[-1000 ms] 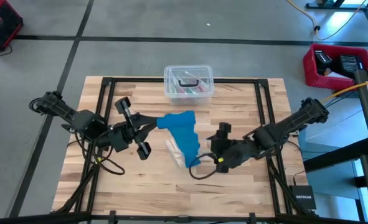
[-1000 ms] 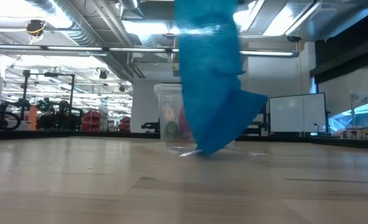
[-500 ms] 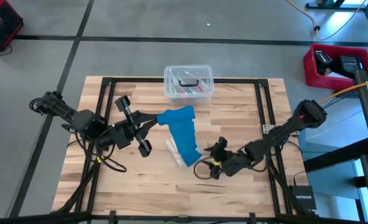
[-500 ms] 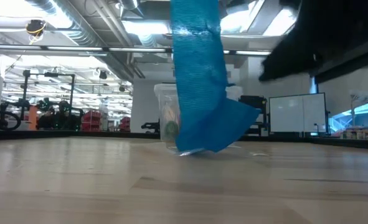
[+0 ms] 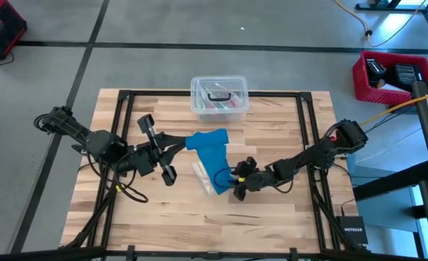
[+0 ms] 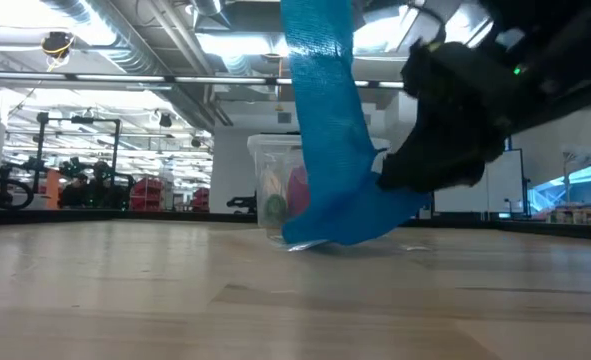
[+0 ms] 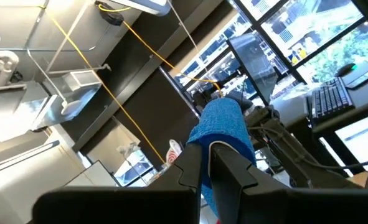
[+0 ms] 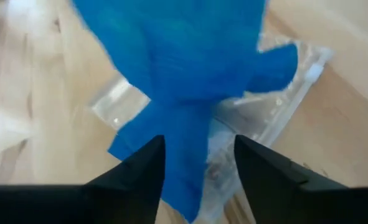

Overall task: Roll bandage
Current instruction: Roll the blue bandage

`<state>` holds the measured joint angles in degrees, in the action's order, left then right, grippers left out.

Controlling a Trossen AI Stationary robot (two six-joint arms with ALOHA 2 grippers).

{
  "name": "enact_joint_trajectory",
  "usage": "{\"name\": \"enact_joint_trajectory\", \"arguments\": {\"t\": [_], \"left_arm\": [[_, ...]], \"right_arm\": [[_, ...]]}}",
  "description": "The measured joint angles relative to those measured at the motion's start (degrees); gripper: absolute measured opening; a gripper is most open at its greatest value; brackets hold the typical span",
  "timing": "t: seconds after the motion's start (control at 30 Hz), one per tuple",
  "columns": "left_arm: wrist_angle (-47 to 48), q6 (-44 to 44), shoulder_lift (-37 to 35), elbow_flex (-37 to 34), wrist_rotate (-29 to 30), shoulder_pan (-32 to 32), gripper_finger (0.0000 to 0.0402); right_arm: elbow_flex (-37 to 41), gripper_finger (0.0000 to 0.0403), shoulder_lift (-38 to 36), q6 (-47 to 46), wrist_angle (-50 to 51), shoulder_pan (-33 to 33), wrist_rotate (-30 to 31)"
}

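Note:
The blue bandage [image 5: 212,156] hangs as a long band from my left gripper [image 5: 179,143], which is raised over the table's left middle and shut on it. The band's lower end [image 6: 350,220] rests on the table, partly on a clear plastic bag [image 5: 202,177]. My right gripper [image 8: 199,165] is low over the table at that lower end, open, slanting down from the right. One finger stands on each side of the blue cloth [image 8: 184,155]. My left gripper pinches the bandage's upper end [image 7: 216,134] between its two fingers, coming about level from the table's left. The cloth sticks out past the fingertips. The band hangs down below the hold, with its lower end on the table. My right gripper: I cannot tell whether its fingers touch the cloth.
A clear lidded box [image 5: 219,96] with small items stands at the table's far middle, behind the band. Bare wood [image 5: 148,217] lies along the near side. A red crate [image 5: 387,76] sits on the floor, off the table at the far right.
My right gripper has come down from above the table to the band's lower end, moving toward the table's left and near edge, and has rolled at the wrist. The hanging band has swayed slightly. Its lower end has stayed on the table.

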<state>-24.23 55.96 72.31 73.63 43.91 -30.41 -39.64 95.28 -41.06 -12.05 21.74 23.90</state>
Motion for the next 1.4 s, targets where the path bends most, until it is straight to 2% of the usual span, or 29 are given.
{"name": "enact_joint_trajectory", "arguments": {"t": [0.13, 0.2, 0.27, 0.3, 0.4, 0.6, 0.8, 0.93, 1.17, 1.3, 1.4], "left_arm": [[-1.4, 0.2, 0.0, 0.0, 0.0, 0.0, 0.0013], [-2.5, 1.2, 0.0, 0.0, -0.1, 0.0, 0.0013], [-3.7, 3.7, 0.0, 0.3, -0.4, 0.0, 0.0013], [-5.0, 5.4, 0.1, 0.9, -0.5, 0.0, 0.0013], [-7.8, 11.0, -0.1, 3.6, -0.5, 0.0, 0.0013], [-8.6, 19.3, -0.2, 13.7, -0.5, -1.6, 0.0013], [-7.8, 20.6, -0.3, 18.9, -0.4, -2.0, 0.0013], [-4.2, 18.9, -0.2, 19.0, -0.2, -2.0, 0.0013], [8.5, 10.2, 0.3, 19.0, -0.4, -2.2, 0.0013], [13.9, 5.3, 0.5, 19.0, -0.6, -2.2, 0.0013], [18.0, 1.2, 0.6, 19.0, -0.7, -2.8, 0.0013]], "right_arm": [[0.0, 0.0132, 0.9, 1.5, -1.1, -1.6, -2.3], [-0.1, 0.0083, 0.8, 3.2, -1.8, -1.7, -3.2], [-0.2, 0.0028, 0.6, 4.7, -0.1, -1.7, -7.3], [-0.2, 0.0015, 0.2, 5.3, 1.8, -1.5, -9.3], [-0.2, 0.0016, -2.0, 2.4, 7.9, -0.4, -11.3], [-0.2, 0.0009, -6.5, -0.6, 19.4, 5.2, -10.6], [-0.2, 0.0005, -6.0, -2.1, 18.0, 7.5, -9.9], [-0.2, 0.0041, -6.0, -2.7, 15.6, 6.8, -10.6], [-0.1, 0.0176, -6.6, -2.8, 12.5, 6.0, -8.5], [-0.1, 0.0244, -11.8, -0.7, 13.4, 6.0, -14.3], [-0.1, 0.0275, -17.3, 0.1, 15.5, 6.0, -19.5]]}}
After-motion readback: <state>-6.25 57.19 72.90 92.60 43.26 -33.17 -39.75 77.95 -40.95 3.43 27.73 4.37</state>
